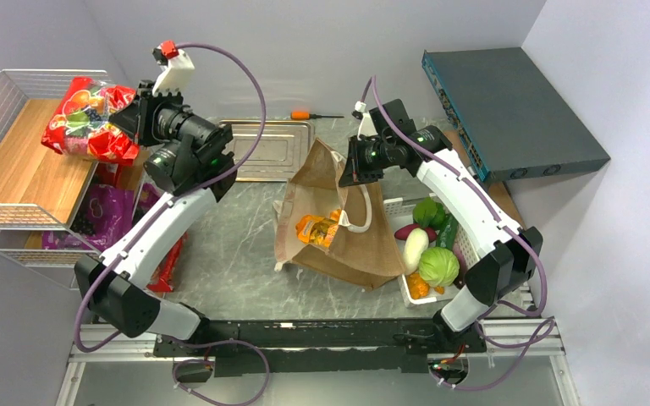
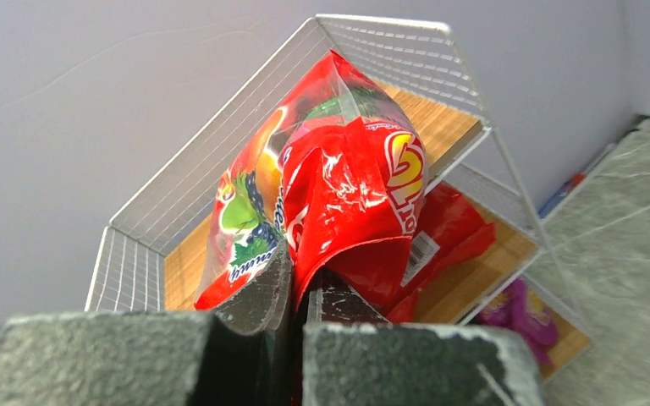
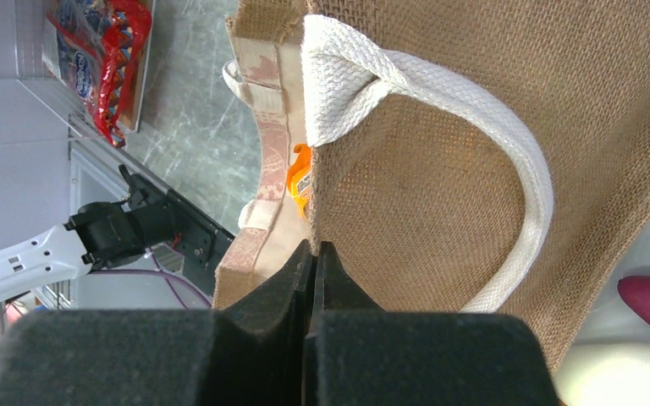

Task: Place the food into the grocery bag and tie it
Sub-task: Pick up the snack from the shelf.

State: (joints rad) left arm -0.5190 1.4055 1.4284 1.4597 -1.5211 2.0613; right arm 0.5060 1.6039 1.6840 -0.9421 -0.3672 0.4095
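Counter (image 1: 228,271): grey veined stone-look slab, flat and matt.
Wire shelf (image 1: 8,93): white mesh walls around wooden boards, tiered, at the counter's left edge; a purple packet (image 1: 101,211) lies on a lower tier.
Grocery bag (image 1: 372,245): brown, coarse open weave, soft and slumped at mid-counter, mouth facing left, one rim corner held up.
Basket (image 1: 396,203): white plastic, just right of the bag, holding rounded green, white and purple vegetables.
Red snack packet (image 2: 347,194): glossy crinkled film, pillow-shaped, printed with fruit, held above the shelf's top board.
Handle (image 3: 516,178): white flat braided webbing loop, fixed to the bag wall.
Orange packet (image 1: 317,228): shiny, lying inside the bag's mouth.
Left fingers (image 2: 262,292): dark, rough-surfaced, pinched onto the red snack packet's lower edge.
Right fingers (image 3: 279,283): black, pressed together on the bag's woven rim, below the handle's root.
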